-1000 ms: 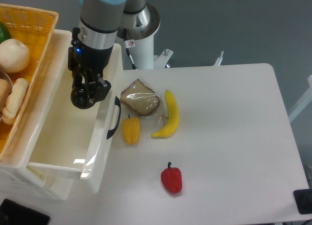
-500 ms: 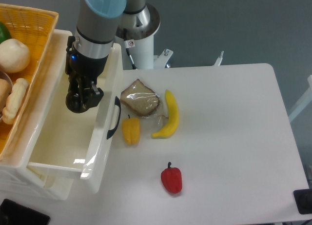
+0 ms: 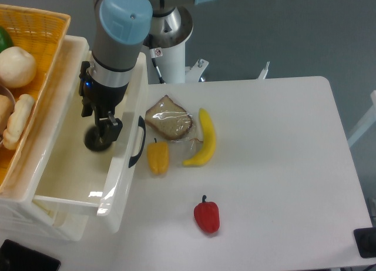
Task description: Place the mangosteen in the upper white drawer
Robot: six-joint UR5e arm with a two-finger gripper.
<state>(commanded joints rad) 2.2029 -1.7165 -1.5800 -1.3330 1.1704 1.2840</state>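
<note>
While the orange wicker basket (image 3: 35, 59) fills the far left with pale round foods in it, the upper white drawer (image 3: 70, 183) stands pulled open just to its right, its black curved handle (image 3: 138, 143) facing the table. Inside the drawer's open box the gripper (image 3: 100, 133) hangs low, near the front wall on the handle side, with bare drawer floor free to its left and toward the near edge. The mangosteen (image 3: 96, 140) shows as a dark round shape at the fingertips, down inside the drawer; whether the fingers are clamped on it or have parted from it cannot be told from this view.

Right of the drawer front, on the white table (image 3: 282, 165), a wrapped bread slice (image 3: 168, 118) lies close to the handle, a yellow pepper (image 3: 157, 157) just below it, and a banana (image 3: 203, 139) beside both. A red bell pepper (image 3: 207, 216) sits apart, nearer the table's front edge. The whole right half of the tabletop lies open out to its rounded edge.
</note>
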